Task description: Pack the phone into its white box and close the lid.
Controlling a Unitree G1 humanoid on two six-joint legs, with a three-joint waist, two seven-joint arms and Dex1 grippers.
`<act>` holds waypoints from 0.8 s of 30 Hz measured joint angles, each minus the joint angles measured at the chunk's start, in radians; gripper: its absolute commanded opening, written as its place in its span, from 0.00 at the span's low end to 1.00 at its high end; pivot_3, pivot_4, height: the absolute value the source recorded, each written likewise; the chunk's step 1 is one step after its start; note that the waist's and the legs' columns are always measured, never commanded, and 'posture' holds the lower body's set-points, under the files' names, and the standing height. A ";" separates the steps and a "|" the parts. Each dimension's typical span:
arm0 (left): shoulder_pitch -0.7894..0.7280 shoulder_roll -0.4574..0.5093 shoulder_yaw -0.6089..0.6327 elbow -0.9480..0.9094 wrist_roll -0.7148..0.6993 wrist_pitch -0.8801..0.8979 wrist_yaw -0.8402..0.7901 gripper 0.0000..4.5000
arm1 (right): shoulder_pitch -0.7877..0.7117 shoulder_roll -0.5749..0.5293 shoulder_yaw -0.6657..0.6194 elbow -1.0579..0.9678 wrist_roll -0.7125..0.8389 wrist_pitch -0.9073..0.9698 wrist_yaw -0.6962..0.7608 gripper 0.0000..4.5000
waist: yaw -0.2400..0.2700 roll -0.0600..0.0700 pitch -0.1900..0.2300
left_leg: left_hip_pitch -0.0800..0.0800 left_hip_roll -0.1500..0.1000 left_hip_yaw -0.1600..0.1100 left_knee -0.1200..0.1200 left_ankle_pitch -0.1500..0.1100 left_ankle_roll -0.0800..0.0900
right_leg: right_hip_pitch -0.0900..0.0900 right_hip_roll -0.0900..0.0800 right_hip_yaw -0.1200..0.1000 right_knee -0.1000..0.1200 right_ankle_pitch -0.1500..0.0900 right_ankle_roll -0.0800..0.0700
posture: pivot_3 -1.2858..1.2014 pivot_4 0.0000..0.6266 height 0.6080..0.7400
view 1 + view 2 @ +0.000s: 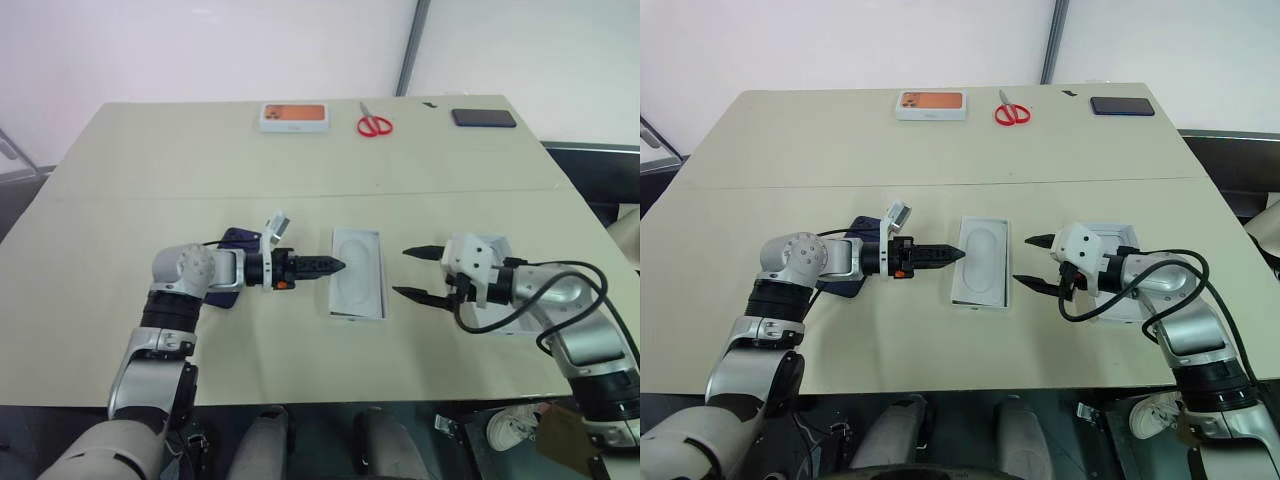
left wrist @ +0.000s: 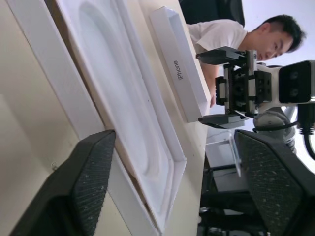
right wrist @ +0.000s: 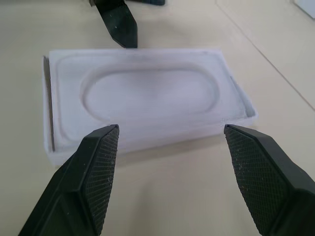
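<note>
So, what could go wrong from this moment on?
The left tool and the right tool closely flank the white box; a nudge might slide it. The phone lies partly hidden by the left arm, which could sweep it away. The insert sits in the box, so the phone may not seat.

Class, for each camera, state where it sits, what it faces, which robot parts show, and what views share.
Head views: above, facing down at table; both arms show.
Left wrist view: low, facing white box; its own fingers and the right gripper show.
Right wrist view: facing white box; own fingers, left gripper's tip.
Shared: white box.
</note>
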 measured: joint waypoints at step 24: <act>0.412 0.144 0.018 -0.329 0.267 -0.853 -0.109 0.86 | -0.196 0.227 0.258 0.134 -0.236 0.032 -0.187 0.01 | 0.001 0.001 0.001 | -0.001 0.001 0.000 -0.002 0.001 -0.002 | -0.003 -0.001 0.002 0.000 0.000 -0.001 | 0.52 0.24 1.00</act>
